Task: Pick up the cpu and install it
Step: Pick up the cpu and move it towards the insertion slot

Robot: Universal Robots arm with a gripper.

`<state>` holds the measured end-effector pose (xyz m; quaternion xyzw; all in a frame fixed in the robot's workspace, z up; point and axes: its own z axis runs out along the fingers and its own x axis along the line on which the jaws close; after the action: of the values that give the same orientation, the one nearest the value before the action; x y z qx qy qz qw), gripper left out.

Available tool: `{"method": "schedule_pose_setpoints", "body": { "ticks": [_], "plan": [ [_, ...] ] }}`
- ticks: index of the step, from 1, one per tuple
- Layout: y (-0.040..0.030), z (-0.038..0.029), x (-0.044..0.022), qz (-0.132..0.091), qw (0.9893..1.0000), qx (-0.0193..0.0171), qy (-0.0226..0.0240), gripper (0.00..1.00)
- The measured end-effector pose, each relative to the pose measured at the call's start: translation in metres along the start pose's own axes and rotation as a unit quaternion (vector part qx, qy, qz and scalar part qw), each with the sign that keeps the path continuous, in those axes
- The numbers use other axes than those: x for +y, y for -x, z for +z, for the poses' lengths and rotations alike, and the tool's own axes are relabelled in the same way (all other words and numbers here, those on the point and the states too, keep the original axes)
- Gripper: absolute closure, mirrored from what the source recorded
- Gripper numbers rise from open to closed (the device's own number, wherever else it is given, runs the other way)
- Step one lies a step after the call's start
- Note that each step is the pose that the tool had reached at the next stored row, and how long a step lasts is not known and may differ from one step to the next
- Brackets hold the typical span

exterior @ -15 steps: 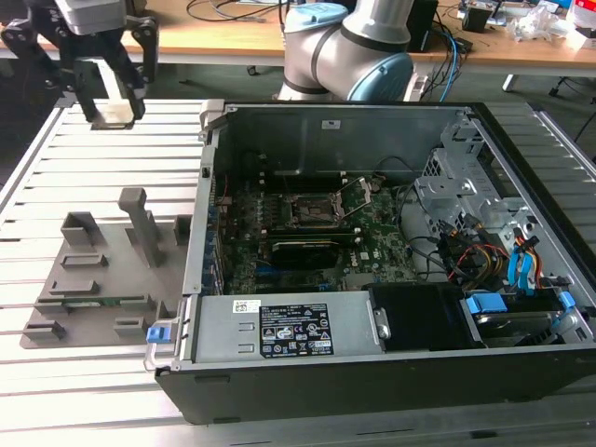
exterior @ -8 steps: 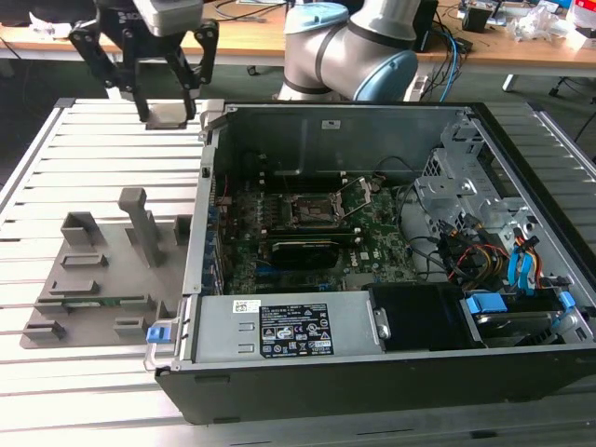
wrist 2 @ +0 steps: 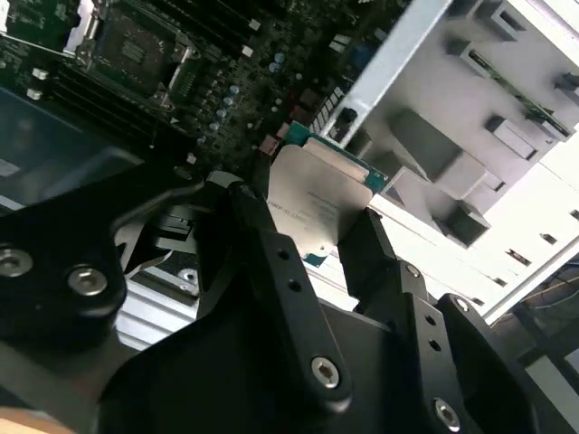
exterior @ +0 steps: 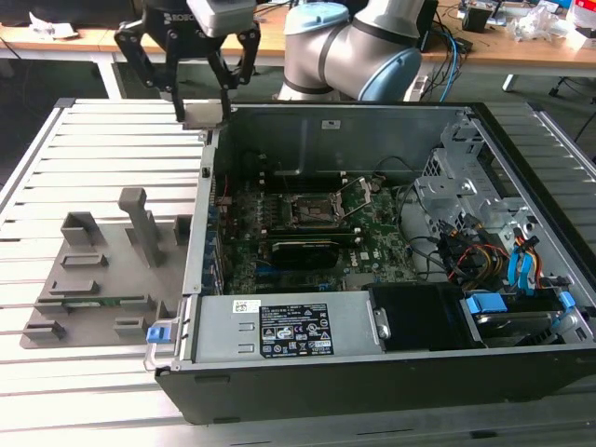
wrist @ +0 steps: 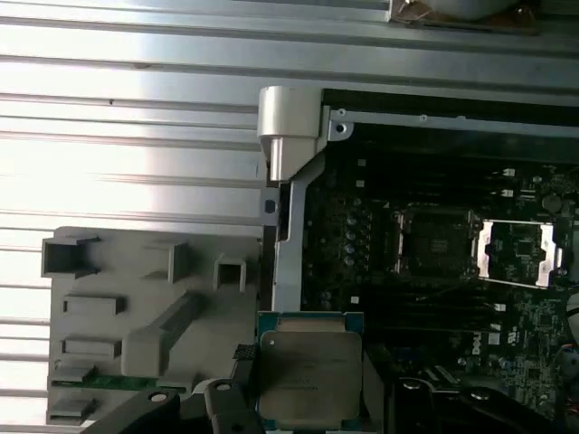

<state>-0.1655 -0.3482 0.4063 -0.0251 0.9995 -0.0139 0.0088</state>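
Exterior view: high, mid-distance, angled down onto open computer case (exterior: 372, 279), centre-right of frame. Both wrist views: close behind gripper (wrist: 308, 389) (wrist 2: 312, 226), looking past clamped cpu (wrist: 308, 357) (wrist 2: 317, 194). All three share socket (exterior: 312, 212) (wrist: 437, 242) (wrist 2: 136, 45) and grey tray (exterior: 93, 279) (wrist: 118, 307) (wrist 2: 452, 154).

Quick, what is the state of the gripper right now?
Gripper: jaws closed on the cpu, holding it by two opposite edges.

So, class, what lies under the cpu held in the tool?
In the first wrist view the cpu hangs over the case wall, between grey tray and motherboard. Whatever sits directly beneath it is covered.
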Motion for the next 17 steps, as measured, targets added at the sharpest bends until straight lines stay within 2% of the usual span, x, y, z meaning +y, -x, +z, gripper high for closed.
{"method": "schedule_pose_setpoints", "body": {
  "ticks": [1, 2, 6, 8, 9, 11, 17],
  "plan": [
    [0.0104, 0.0002, -0.0005, 0.000, 1.0000, 0.0003, 0.0000, 0.45],
    [0.0170, 0.0003, -0.0009, 0.000, 1.0000, 0.0005, 0.0000, 0.45],
    [0.0317, 0.0006, -0.0016, 0.000, 1.0000, 0.0008, 0.0001, 0.45],
    [0.0408, 0.0008, -0.0020, 0.000, 1.0000, 0.0011, 0.0001, 0.45],
    [0.0491, 0.0009, -0.0025, 0.000, 1.0000, 0.0014, 0.0001, 0.45],
    [0.0577, 0.0010, -0.0029, 0.000, 1.0000, 0.0017, 0.0001, 0.45],
    [0.0988, 0.0018, -0.0050, 0.000, 1.0000, 0.0030, 0.0001, 0.45]
  ]
}}
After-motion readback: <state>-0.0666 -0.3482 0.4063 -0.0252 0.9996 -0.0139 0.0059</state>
